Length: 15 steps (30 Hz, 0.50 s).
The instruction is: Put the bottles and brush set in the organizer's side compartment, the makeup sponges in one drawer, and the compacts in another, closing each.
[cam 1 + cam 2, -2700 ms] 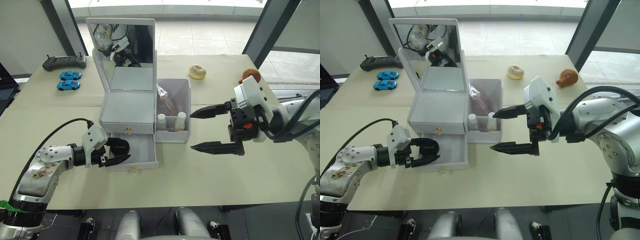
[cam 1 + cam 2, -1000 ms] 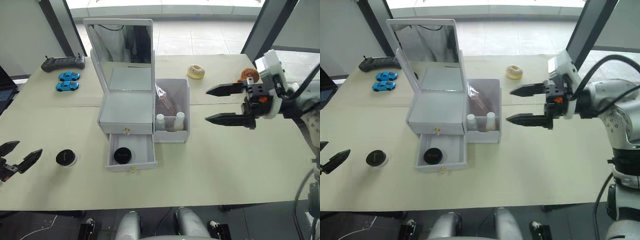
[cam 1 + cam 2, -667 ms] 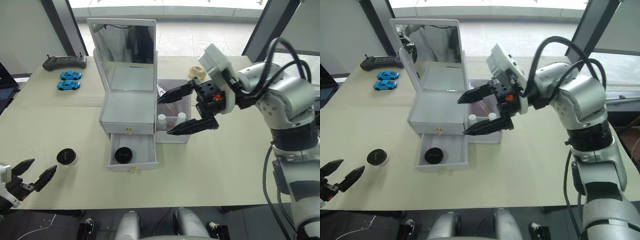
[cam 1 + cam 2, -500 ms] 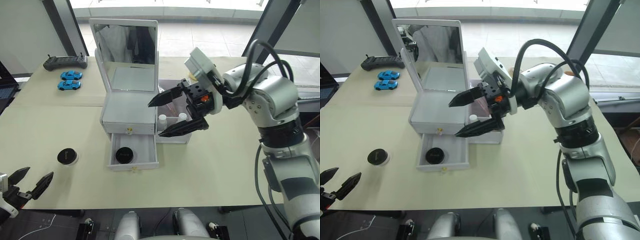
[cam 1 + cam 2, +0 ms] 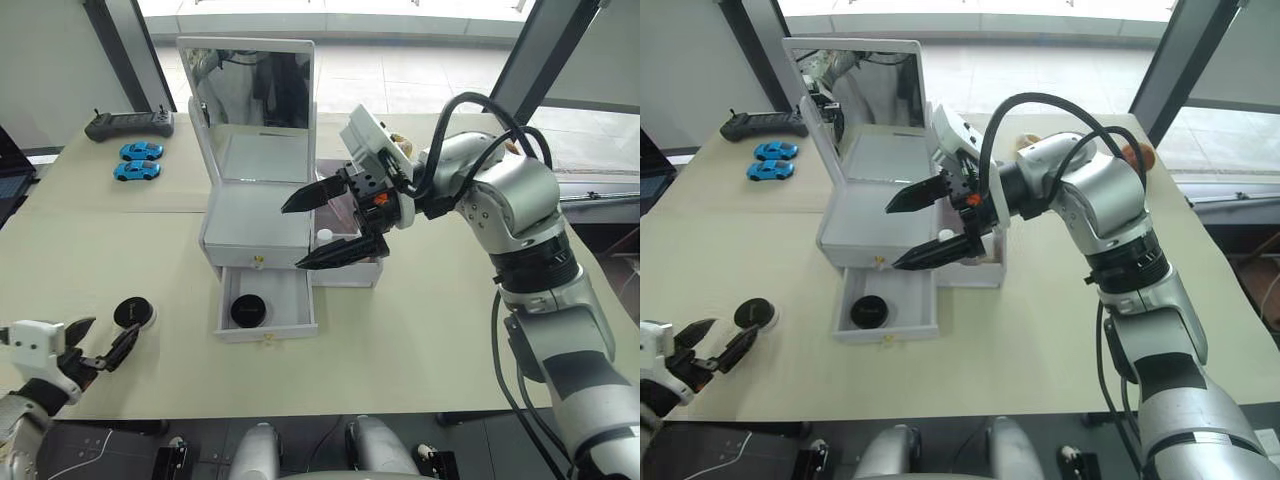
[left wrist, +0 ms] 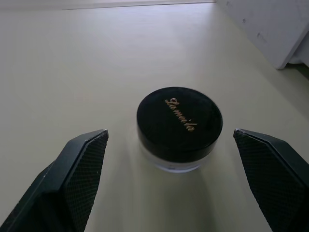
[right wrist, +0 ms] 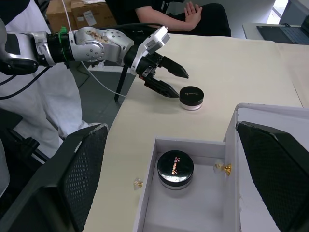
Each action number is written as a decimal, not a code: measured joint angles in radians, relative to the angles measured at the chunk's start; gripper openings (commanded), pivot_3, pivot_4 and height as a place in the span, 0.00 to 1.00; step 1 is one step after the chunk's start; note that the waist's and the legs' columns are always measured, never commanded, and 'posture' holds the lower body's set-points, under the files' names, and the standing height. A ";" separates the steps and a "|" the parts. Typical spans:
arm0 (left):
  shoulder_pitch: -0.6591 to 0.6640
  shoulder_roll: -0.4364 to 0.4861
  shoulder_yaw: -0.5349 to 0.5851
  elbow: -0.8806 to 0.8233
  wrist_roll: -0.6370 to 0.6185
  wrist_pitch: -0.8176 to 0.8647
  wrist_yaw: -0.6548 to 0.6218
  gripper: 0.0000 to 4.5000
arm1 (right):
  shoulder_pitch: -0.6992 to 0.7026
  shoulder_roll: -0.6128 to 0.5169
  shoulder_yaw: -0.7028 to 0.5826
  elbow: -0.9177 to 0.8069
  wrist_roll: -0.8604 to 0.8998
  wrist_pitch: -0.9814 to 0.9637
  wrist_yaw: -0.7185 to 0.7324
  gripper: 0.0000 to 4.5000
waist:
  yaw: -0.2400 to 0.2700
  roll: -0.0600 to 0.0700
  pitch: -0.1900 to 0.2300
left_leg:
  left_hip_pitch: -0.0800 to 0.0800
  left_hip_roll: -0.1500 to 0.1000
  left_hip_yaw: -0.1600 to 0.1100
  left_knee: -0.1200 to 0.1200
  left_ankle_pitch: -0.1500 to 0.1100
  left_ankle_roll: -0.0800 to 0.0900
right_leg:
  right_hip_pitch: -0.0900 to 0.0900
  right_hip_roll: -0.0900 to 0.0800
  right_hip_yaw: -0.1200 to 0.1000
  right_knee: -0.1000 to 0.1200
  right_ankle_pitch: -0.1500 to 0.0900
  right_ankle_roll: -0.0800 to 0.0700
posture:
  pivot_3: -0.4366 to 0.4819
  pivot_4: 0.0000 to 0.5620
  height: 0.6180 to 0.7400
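Black compact (image 6: 179, 125) on tabletop (image 5: 420, 330), framed by spread left pincer (image 5: 99, 343).
Compacts step half done; next: advancing, clamping, carrying to open drawer (image 5: 266, 318). Right pincer (image 5: 317, 230) wide apart, empty.

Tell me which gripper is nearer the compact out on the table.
Left. The left gripper is open right in front of that compact, fingers either side of it. The right gripper is open above the organizer's drawers, well away.

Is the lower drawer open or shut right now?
Open: the lower drawer is pulled out, one compact lying inside it.
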 measured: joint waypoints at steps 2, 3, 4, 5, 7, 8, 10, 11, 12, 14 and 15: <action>-0.019 0.000 -0.022 0.008 0.003 0.000 0.004 1.00 | 0.001 -0.012 -0.003 -0.019 0.000 0.008 -0.008 1.00 | 0.000 -0.001 0.000 | 0.000 0.000 0.000 0.000 0.000 0.000 | 0.000 0.000 0.000 0.000 0.000 0.000 | 0.48 0.27 1.00; -0.025 0.000 -0.026 0.011 0.006 0.000 0.007 1.00 | 0.002 -0.013 -0.004 -0.022 0.000 0.013 -0.011 1.00 | 0.000 -0.001 -0.001 | 0.000 0.000 0.000 0.000 0.000 0.000 | 0.000 0.000 0.000 0.000 0.000 0.000 | 0.48 0.27 1.00; -0.037 0.001 -0.036 0.021 0.010 0.000 0.010 1.00 | 0.007 -0.017 -0.006 -0.028 0.001 0.019 -0.016 1.00 | 0.001 -0.001 -0.001 | 0.000 0.000 -0.001 0.000 0.000 0.000 | 0.000 0.000 0.000 0.000 0.000 0.000 | 0.48 0.27 1.00; -0.053 0.001 -0.049 0.035 0.019 0.000 0.015 1.00 | 0.016 -0.022 -0.007 -0.038 0.001 0.023 -0.023 1.00 | 0.002 -0.001 -0.001 | 0.000 0.000 -0.001 0.000 0.000 0.000 | 0.000 0.000 0.000 0.000 0.000 0.000 | 0.48 0.27 1.00; -0.078 0.002 -0.071 0.060 0.036 0.001 0.023 1.00 | 0.033 -0.024 -0.007 -0.054 0.004 0.037 -0.032 1.00 | 0.003 -0.002 -0.001 | 0.000 -0.001 0.000 0.000 0.000 0.000 | 0.000 0.000 0.000 0.000 0.000 0.000 | 0.48 0.27 1.00; -0.088 0.003 -0.081 0.069 0.041 0.001 0.027 1.00 | 0.035 -0.024 -0.007 -0.059 0.005 0.041 -0.037 1.00 | 0.003 -0.002 -0.002 | 0.000 -0.001 -0.001 0.000 0.000 0.000 | 0.000 -0.001 0.000 0.000 0.000 0.000 | 0.48 0.27 1.00; -0.109 0.004 -0.098 0.077 0.054 0.006 0.036 1.00 | 0.038 -0.025 -0.010 -0.072 0.005 0.043 -0.052 1.00 | 0.003 -0.002 -0.002 | 0.000 -0.001 -0.001 0.000 0.000 0.000 | 0.000 0.000 -0.001 0.000 0.000 0.000 | 0.48 0.27 1.00; -0.119 0.005 -0.105 0.078 0.061 0.011 0.040 1.00 | 0.038 -0.025 -0.013 -0.080 0.005 0.043 -0.058 1.00 | 0.003 -0.003 -0.002 | 0.000 -0.001 -0.001 0.000 0.000 0.000 | 0.000 0.000 -0.001 0.000 0.000 0.000 | 0.48 0.27 1.00; -0.129 0.008 -0.114 0.082 0.067 0.014 0.044 0.96 | 0.039 -0.025 -0.016 -0.087 0.005 0.043 -0.065 1.00 | 0.003 -0.003 -0.002 | 0.000 -0.001 -0.001 0.000 0.000 0.000 | 0.000 0.000 -0.001 0.000 0.000 0.000 | 0.48 0.27 1.00; -0.152 0.013 -0.127 0.098 0.078 0.019 0.052 0.88 | 0.045 -0.026 -0.022 -0.100 0.006 0.046 -0.076 1.00 | 0.002 -0.003 -0.002 | 0.000 -0.001 -0.001 0.000 0.000 0.000 | 0.000 0.000 -0.001 0.000 0.000 0.000 | 0.48 0.27 1.00; -0.161 0.013 -0.129 0.102 0.079 0.020 0.055 0.81 | 0.049 -0.029 -0.025 -0.107 0.007 0.050 -0.083 1.00 | 0.002 -0.003 -0.002 | 0.000 -0.001 -0.001 0.000 0.000 0.000 | 0.000 0.000 -0.001 0.000 0.000 0.000 | 0.48 0.27 1.00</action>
